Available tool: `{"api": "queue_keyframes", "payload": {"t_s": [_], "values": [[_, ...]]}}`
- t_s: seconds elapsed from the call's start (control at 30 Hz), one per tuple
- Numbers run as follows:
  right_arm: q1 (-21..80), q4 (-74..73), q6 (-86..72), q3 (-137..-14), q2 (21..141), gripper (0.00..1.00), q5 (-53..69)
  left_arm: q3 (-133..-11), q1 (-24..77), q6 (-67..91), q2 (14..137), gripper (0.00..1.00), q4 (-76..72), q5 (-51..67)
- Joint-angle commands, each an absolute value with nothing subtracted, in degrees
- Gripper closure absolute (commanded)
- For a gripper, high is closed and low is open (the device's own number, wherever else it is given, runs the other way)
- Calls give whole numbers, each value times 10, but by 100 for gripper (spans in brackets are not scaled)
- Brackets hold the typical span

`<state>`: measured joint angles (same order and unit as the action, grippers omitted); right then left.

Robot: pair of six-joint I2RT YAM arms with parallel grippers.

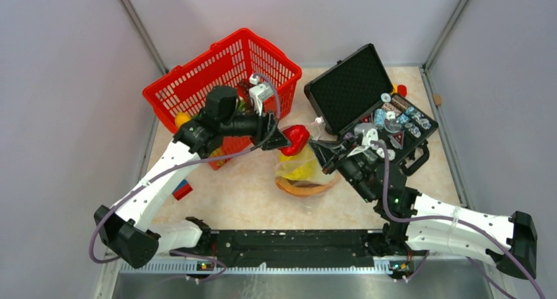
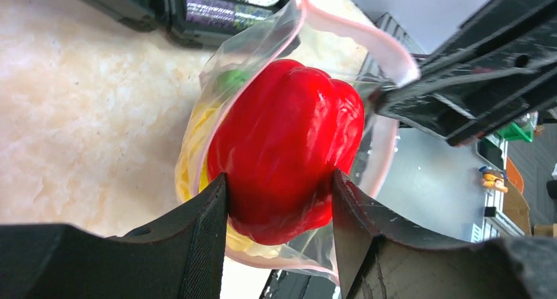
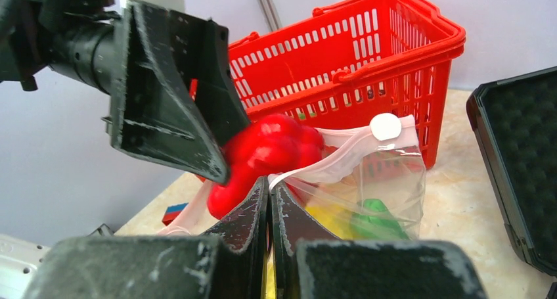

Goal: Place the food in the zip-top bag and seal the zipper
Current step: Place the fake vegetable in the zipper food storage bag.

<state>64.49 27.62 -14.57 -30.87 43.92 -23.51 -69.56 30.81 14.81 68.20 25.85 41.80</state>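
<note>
My left gripper (image 1: 284, 138) is shut on a glossy red toy pepper (image 1: 297, 138) and holds it over the open mouth of the clear zip-top bag (image 1: 303, 172). In the left wrist view the pepper (image 2: 286, 144) sits between both fingers, just above the pale pink zipper strip (image 2: 384, 49). My right gripper (image 3: 270, 188) is shut on the bag's zipper edge (image 3: 341, 156) and holds the mouth up. Yellow (image 3: 328, 219) and green (image 3: 376, 218) food lies inside the bag (image 3: 387, 181). An orange piece shows at the bag's bottom (image 1: 303, 188).
The red mesh basket (image 1: 210, 69) stands at the back left with more toy food inside. An open black hard case (image 1: 358, 82) with poker chips (image 1: 401, 118) sits at the back right. A small red-and-blue block (image 1: 182, 189) lies near the left arm.
</note>
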Motion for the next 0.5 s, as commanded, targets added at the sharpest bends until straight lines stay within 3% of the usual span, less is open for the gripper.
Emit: {"api": "queue_keyframes", "payload": {"t_s": [0.0, 0.2, 0.37, 0.47], "values": [[648, 342, -152, -336, 434, 100, -236, -739, 320, 118, 710, 75, 328, 341], [648, 334, -147, -347, 437, 100, -213, -769, 337, 99, 739, 70, 390, 266], [648, 278, -95, -401, 467, 100, -53, -781, 348, 97, 751, 69, 396, 240], [649, 288, -100, -405, 482, 100, -35, -800, 362, 70, 771, 69, 433, 248]]}}
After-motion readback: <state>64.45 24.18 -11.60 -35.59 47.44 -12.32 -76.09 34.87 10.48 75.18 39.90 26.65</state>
